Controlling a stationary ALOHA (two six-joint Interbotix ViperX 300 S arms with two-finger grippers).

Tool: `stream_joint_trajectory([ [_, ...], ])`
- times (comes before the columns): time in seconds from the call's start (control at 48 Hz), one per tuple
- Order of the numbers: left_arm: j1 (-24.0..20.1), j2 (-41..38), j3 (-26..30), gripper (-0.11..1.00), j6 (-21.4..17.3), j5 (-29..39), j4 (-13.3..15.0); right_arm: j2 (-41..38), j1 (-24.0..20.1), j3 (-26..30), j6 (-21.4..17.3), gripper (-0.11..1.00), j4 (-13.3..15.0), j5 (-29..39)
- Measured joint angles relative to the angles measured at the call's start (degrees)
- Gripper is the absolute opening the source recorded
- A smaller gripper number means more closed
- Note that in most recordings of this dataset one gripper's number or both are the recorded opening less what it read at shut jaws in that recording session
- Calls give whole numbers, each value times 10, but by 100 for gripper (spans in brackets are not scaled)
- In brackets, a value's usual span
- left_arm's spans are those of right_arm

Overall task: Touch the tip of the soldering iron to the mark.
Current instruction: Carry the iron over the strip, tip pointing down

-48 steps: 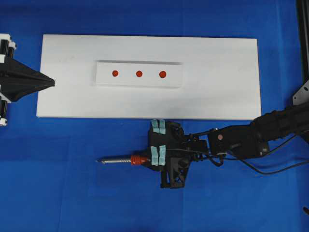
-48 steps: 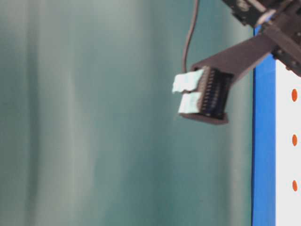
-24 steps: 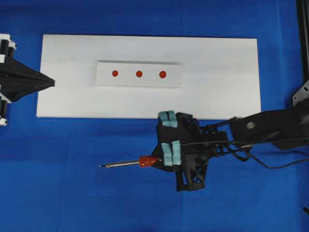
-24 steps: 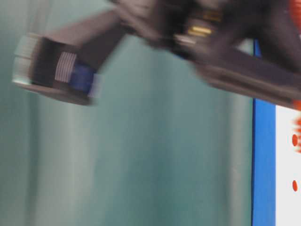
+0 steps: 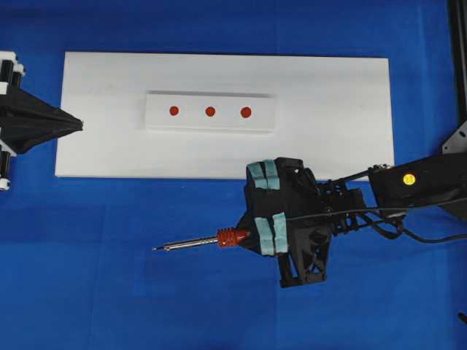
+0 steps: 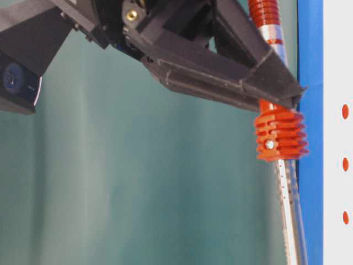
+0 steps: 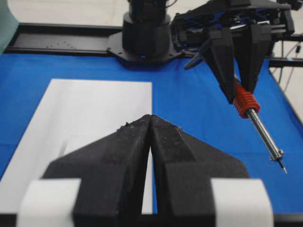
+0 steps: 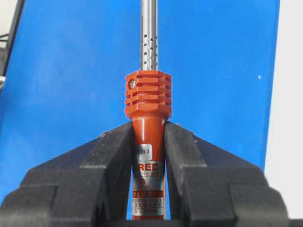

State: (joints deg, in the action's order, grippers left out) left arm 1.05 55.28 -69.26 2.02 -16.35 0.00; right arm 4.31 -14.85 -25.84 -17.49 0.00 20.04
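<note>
The soldering iron has a red-orange ribbed collar and a thin metal shaft that points left, ending in its tip over the blue mat. My right gripper is shut on its handle, and the right wrist view shows the handle clamped between both fingers. Three red marks sit in a row on a small white slab, well beyond the tip. My left gripper is shut and empty at the board's left edge. The left wrist view shows the iron hanging tilted, tip down.
The slab lies on a large white board on the blue mat. A black cord trails right from the right arm. A black frame rail runs along the right edge.
My right gripper has risen with the iron off the mat and shifted right. The iron now shows on the right of the table-level view. The left gripper has not moved.
</note>
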Motion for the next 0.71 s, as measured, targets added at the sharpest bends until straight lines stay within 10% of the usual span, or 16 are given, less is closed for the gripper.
stream_joint_trajectory([
  [0.708, 0, -1, 0, 0, -1, 0, 0, 1, 159, 0, 62, 6, 104, 45],
])
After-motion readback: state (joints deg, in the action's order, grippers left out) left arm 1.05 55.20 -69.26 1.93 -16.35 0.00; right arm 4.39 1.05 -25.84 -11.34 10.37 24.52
